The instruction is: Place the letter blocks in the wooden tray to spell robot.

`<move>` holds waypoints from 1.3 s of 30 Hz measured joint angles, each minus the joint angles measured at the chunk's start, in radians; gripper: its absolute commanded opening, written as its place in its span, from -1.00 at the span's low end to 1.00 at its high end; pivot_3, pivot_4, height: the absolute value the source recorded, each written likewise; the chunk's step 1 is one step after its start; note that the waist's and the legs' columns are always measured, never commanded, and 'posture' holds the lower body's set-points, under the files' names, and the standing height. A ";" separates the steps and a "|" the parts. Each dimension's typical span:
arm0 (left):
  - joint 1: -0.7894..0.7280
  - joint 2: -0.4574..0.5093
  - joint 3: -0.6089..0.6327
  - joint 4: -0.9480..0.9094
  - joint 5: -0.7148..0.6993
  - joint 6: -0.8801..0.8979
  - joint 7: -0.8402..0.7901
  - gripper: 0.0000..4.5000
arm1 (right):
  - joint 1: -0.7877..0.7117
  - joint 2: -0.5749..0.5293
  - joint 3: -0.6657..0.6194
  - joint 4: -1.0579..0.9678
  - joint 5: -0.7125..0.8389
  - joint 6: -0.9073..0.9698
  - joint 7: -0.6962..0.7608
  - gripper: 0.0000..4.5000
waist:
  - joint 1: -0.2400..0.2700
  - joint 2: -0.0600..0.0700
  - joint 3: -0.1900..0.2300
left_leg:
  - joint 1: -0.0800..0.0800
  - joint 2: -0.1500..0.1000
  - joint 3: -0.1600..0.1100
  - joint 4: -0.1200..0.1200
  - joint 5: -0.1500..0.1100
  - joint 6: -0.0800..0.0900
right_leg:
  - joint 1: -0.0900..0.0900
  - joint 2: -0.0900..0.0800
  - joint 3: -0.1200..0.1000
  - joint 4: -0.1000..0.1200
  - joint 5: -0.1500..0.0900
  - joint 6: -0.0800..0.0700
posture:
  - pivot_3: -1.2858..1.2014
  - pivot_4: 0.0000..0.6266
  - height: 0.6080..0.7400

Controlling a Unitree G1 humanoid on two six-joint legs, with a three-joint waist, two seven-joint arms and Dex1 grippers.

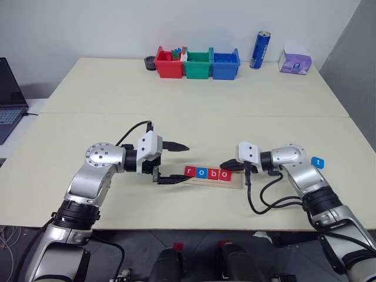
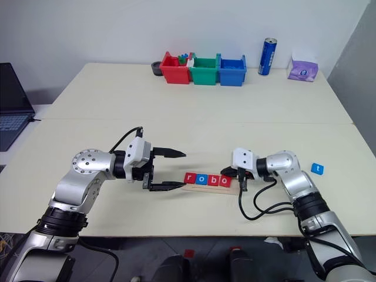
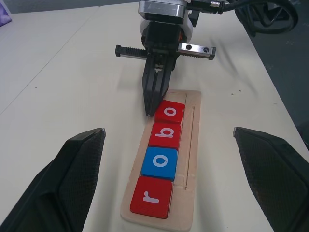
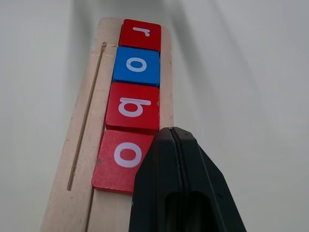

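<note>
The wooden tray (image 1: 237, 183) lies near the table's front edge, between my two grippers. Four letter blocks sit in it and read r (image 1: 189, 171), o (image 1: 201, 173), b (image 1: 212, 174), o (image 1: 224, 174); the first o is blue, the others red. A blue t block (image 1: 318, 162) lies on the table to the right, beyond my right forearm. My left gripper (image 1: 187, 163) stands open at the tray's left end, holding nothing. My right gripper (image 1: 222, 165) is shut and empty, its tip (image 4: 174, 140) at the edge of the last o block (image 4: 123, 157).
At the back of the table stand a red bin (image 1: 170, 63), a green bin (image 1: 198, 63) and a blue bin (image 1: 225, 63). A blue can (image 1: 259, 50) and a purple tissue pack (image 1: 295, 60) are to their right. A laptop (image 1: 9, 97) sits off the left edge.
</note>
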 measured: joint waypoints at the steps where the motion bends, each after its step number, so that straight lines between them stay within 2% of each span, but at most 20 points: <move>1: 0.000 0.000 0.000 0.000 0.000 0.000 0.000 1.00 | 0.000 0.002 0.000 0.000 -0.001 -0.002 0.001 -0.99 | 0.000 0.000 0.000 | 0.000 0.000 0.000 0.000 0.000 0.000 | 0.000 0.000 0.000 0.000 0.000 0.000 | 0.03 -0.52 1.00; 11: 0.000 -0.009 0.000 0.000 0.002 -0.002 0.001 1.00 | 0.000 0.002 -0.005 -0.002 0.009 0.006 0.002 -0.99 | 0.000 0.000 0.000 | 0.000 0.000 0.000 0.000 0.000 0.000 | 0.000 0.000 0.000 0.000 0.000 0.000 | 0.03 -0.52 1.00; 14: -0.001 -0.011 0.000 0.000 0.002 -0.002 0.000 1.00 | 0.005 -0.006 -0.033 -0.062 0.043 0.106 -0.006 -0.99 | 0.000 0.000 0.000 | 0.000 0.000 -0.001 0.000 0.000 0.000 | 0.000 0.000 0.000 0.000 0.000 0.000 | 0.03 -0.52 1.00; 18: 0.001 -0.041 -0.003 -0.011 0.001 0.003 0.018 1.00 | 0.040 -0.064 -0.107 -0.243 0.104 0.310 -0.046 -0.99 | 0.004 0.000 0.000 | -0.001 0.001 -0.002 0.000 0.000 0.000 | 0.000 -0.001 0.000 0.000 0.000 0.000 | 0.03 -0.52 1.00; 21: 0.001 -0.075 -0.012 -0.043 0.000 0.014 0.046 1.00 | 0.110 -0.098 -0.179 -0.380 0.139 0.451 -0.112 -0.62 | 0.007 0.000 0.000 | -0.002 0.000 -0.002 0.000 0.000 0.000 | 0.000 -0.002 0.000 -0.001 0.000 0.000 | 0.03 -0.52 1.00; 25: -0.005 -0.152 -0.036 -0.059 0.006 0.033 0.110 1.00 | 0.299 -0.117 -0.345 -0.550 0.144 0.652 -0.316 0.00 | 0.021 0.000 0.000 | -0.003 -0.001 -0.002 0.000 0.000 0.000 | 0.000 -0.002 0.001 0.000 0.000 0.000 | 0.03 -0.52 1.00; 31: -0.055 -0.244 -0.091 -0.038 0.071 0.024 0.185 1.00 | 0.401 -0.078 -0.485 -0.706 0.090 0.842 -0.601 0.94 | 0.017 0.001 0.000 | 0.000 -0.001 0.000 0.000 0.000 0.000 | 0.000 0.000 0.002 0.000 0.000 0.001 | 0.03 -0.52 1.00; 39: -0.099 -0.345 -0.157 0.002 0.128 0.025 0.264 1.00 | 0.450 0.136 -0.620 -0.830 0.008 1.044 -0.964 0.99 | 0.014 0.002 -0.001 | -0.001 -0.001 0.000 0.000 0.000 0.000 | 0.000 0.001 0.003 0.000 0.000 0.001 | 0.03 -0.52 1.00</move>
